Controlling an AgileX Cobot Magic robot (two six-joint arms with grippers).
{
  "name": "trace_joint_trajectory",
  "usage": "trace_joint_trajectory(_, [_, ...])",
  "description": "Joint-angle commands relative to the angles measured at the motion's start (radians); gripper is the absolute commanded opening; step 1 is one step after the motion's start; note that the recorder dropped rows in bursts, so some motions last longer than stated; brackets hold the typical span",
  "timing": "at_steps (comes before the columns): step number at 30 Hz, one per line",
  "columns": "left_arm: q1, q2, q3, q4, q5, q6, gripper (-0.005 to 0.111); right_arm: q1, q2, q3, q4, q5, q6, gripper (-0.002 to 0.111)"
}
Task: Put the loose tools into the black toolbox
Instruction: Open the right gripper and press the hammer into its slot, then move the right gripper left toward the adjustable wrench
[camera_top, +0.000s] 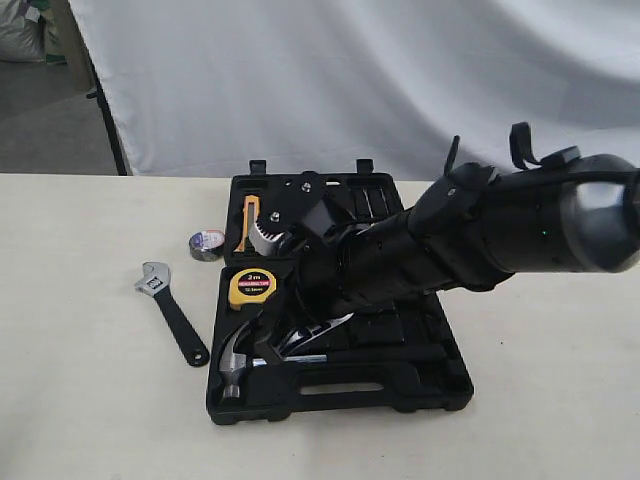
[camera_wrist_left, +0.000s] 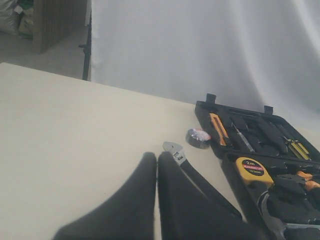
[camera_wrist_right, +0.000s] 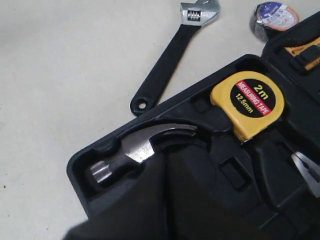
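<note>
The black toolbox (camera_top: 440, 390) lies open mid-table. The claw hammer (camera_top: 235, 362) rests in the recess at its near left corner, silver head showing (camera_wrist_right: 135, 147). My right gripper (camera_top: 272, 348) reaches across the case; its fingers are pressed together (camera_wrist_right: 165, 159) right over the hammer's neck, hiding the handle. The adjustable wrench (camera_top: 172, 312) lies on the table left of the case, also in both wrist views (camera_wrist_left: 175, 152) (camera_wrist_right: 165, 65). The dark tape roll (camera_top: 206, 244) sits beside the case's far left corner. My left gripper (camera_wrist_left: 156, 159) hovers shut and empty high above the table, away from the wrench.
A yellow tape measure (camera_top: 252, 287) sits in the case above the hammer. An orange-handled knife (camera_top: 245, 222) lies in the far half, and orange pliers handles (camera_wrist_left: 306, 180) show in the near half. A white sheet (camera_top: 350, 70) hangs behind the table.
</note>
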Motion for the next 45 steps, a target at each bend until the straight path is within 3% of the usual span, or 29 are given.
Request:
trace_joint_trajectory(1, [0.025, -0.003, -0.003, 0.004, -0.007, -0.005, 0.001, -0.004, 0.033, 0.004, 0.017, -0.013, 0.003, -0.001])
trace_joint_trajectory(13, [0.025, -0.003, -0.003, 0.004, -0.007, -0.005, 0.001, 0.008, 0.095, -0.042, 0.084, -0.017, 0.106, -0.001])
trace_joint_trajectory(22, [0.025, -0.003, -0.003, 0.004, -0.007, -0.005, 0.001, 0.132, 0.195, -0.224, 0.08, -0.132, 0.133, 0.001])
trace_joint_trajectory(26, [0.025, -0.003, -0.003, 0.004, -0.007, -0.005, 0.001, 0.18, 0.279, -0.336, 0.08, -0.233, 0.164, 0.029])
trace_joint_trajectory(29, [0.025, -0.003, -0.003, 0.004, -0.007, -0.005, 0.001, 0.185, 0.34, -0.419, 0.08, -0.194, 0.169, 0.051])
trace_joint_trajectory(33, [0.025, -0.003, -0.003, 0.004, -0.007, -0.005, 0.001, 0.18, 0.42, -0.545, 0.075, -0.124, 0.231, 0.055])
trace_joint_trajectory(41, [0.025, -0.003, -0.003, 0.004, -0.007, -0.005, 0.001, 0.14, 0.463, -0.658, -0.229, -0.084, 0.335, 0.055])
trace_joint_trajectory(45, [0.025, -0.003, -0.003, 0.004, -0.007, -0.005, 0.001, 0.05, 0.426, -0.658, -0.491, -0.041, 0.67, 0.055])
